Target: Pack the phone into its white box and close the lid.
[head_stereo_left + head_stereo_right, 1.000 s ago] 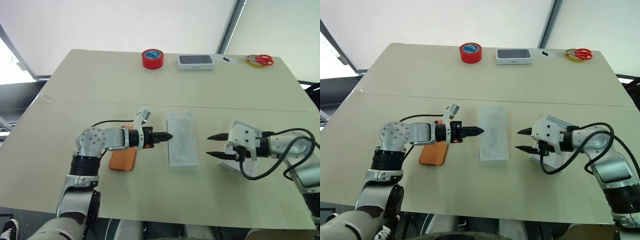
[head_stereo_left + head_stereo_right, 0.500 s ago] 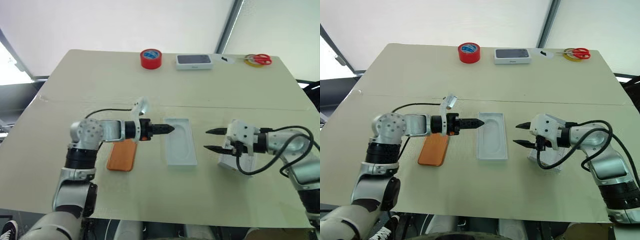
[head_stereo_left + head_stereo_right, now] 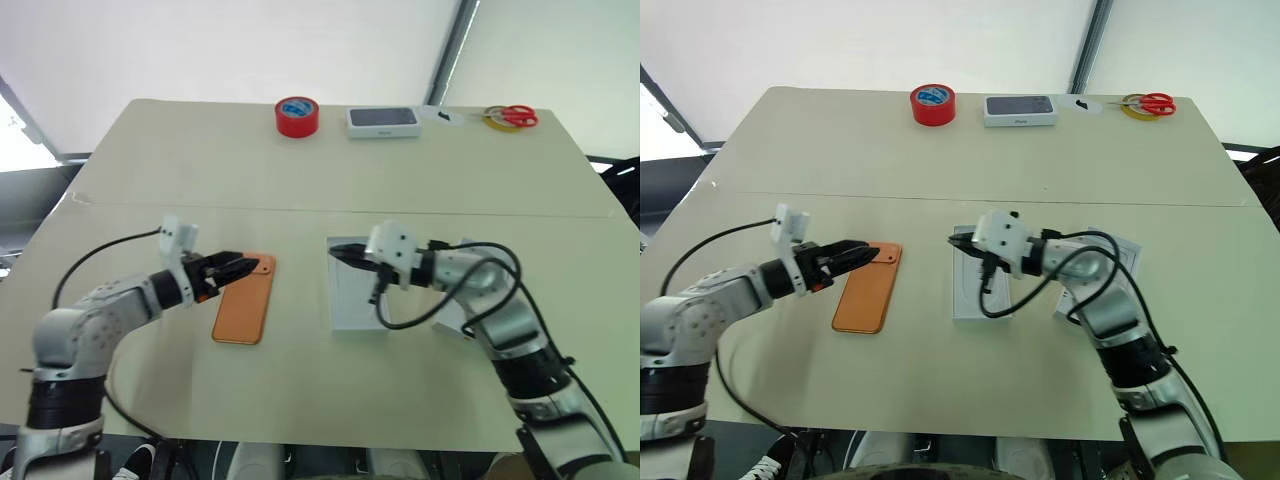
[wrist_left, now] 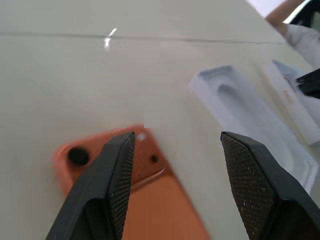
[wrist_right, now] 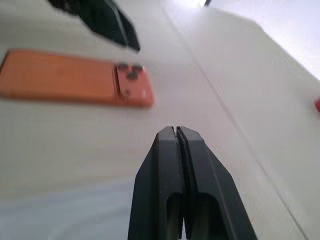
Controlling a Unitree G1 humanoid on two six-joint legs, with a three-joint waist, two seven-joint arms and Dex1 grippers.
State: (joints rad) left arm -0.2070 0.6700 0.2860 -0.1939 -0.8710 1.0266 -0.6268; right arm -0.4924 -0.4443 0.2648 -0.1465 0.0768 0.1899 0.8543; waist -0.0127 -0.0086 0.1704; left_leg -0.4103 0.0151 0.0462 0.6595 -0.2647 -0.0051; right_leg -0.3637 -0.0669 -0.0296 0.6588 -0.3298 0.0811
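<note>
The orange phone (image 3: 243, 302) lies flat on the table with its back up and its camera end away from me. My left gripper (image 3: 250, 264) hovers open at that camera end, and its fingers (image 4: 117, 170) straddle the phone's (image 4: 150, 200) corner. My right gripper (image 3: 336, 250) is shut, empty, over the far end of a white moulded insert (image 3: 350, 300) with an oval recess. A white cardboard piece (image 3: 1124, 250) lies behind my right forearm, mostly hidden. I cannot tell whether it is the white box or the lid.
Along the table's far edge stand a red tape roll (image 3: 297, 116), a white box with a dark phone picture (image 3: 381, 121) and red scissors on a tape ring (image 3: 512, 117). A seam crosses the table (image 3: 150, 205) beyond the phone.
My left gripper pulled back leftward from the insert to the phone's camera end and now stands open. My right gripper swung left from the cardboard piece to the insert's far end and shut.
</note>
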